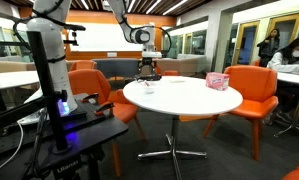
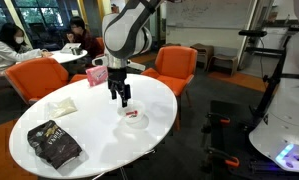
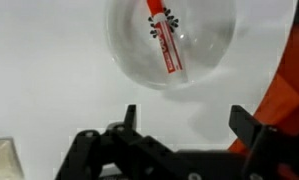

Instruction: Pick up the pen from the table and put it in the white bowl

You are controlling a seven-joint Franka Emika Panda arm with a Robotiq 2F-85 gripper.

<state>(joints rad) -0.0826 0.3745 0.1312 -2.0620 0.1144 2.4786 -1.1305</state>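
The white bowl (image 3: 169, 40) sits on the round white table (image 3: 49, 70), and the reddish pen (image 3: 165, 45) lies inside it. In the wrist view my gripper (image 3: 184, 118) is open and empty, hovering above the table just beside the bowl. In an exterior view the gripper (image 2: 120, 97) hangs over the bowl (image 2: 135, 118), where a red streak of the pen shows. In an exterior view the gripper (image 1: 148, 68) is above the far side of the table (image 1: 184, 95); the bowl and pen are too small to tell there.
A black patterned bag (image 2: 53, 143) lies at the table's near edge and a pale plastic packet (image 2: 61, 105) beside it. A pink box (image 1: 218, 80) stands on the table. Orange chairs (image 2: 177, 64) ring the table. People sit at another table (image 2: 19, 45).
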